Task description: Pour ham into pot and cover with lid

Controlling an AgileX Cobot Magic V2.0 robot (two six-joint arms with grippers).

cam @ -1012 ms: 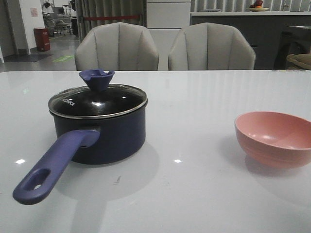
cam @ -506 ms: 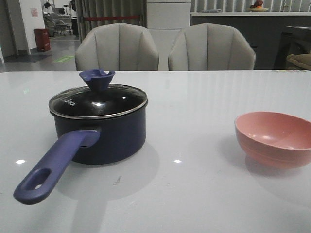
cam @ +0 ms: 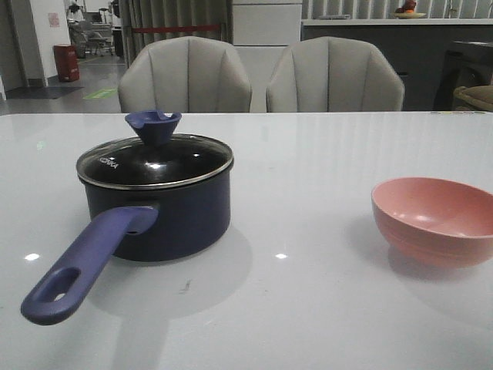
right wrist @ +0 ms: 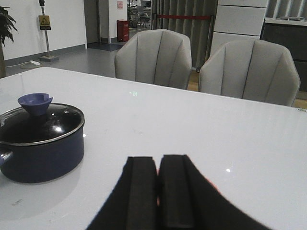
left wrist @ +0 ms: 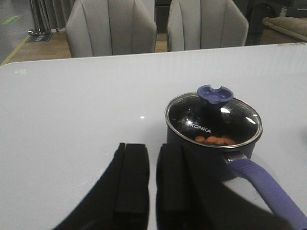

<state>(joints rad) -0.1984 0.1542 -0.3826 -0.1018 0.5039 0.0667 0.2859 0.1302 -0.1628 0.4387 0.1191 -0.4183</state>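
Note:
The dark navy pot (cam: pixel 181 220) stands left of centre on the white table, its long purple-blue handle (cam: pixel 85 262) pointing toward the near left. The glass lid (cam: pixel 154 160) with the KONKA lettering sits flat on the pot's rim. Through the lid (left wrist: pixel 213 117) I see orange-pink ham chunks (left wrist: pixel 214 140) lying inside. My left gripper (left wrist: pixel 152 146) hovers close beside the pot (left wrist: pixel 216 160), its fingers nearly together with nothing between them. My right gripper (right wrist: pixel 158 158) is shut and holds nothing; it is well to the right of the pot (right wrist: pixel 41 155). Neither gripper shows in the front view.
A pink bowl (cam: pixel 435 220) stands upright at the right of the table, and nothing shows inside it. A sliver of the pink bowl (right wrist: pixel 214 186) shows behind my right fingers. Two grey chairs (cam: pixel 262 77) stand behind the table's far edge.

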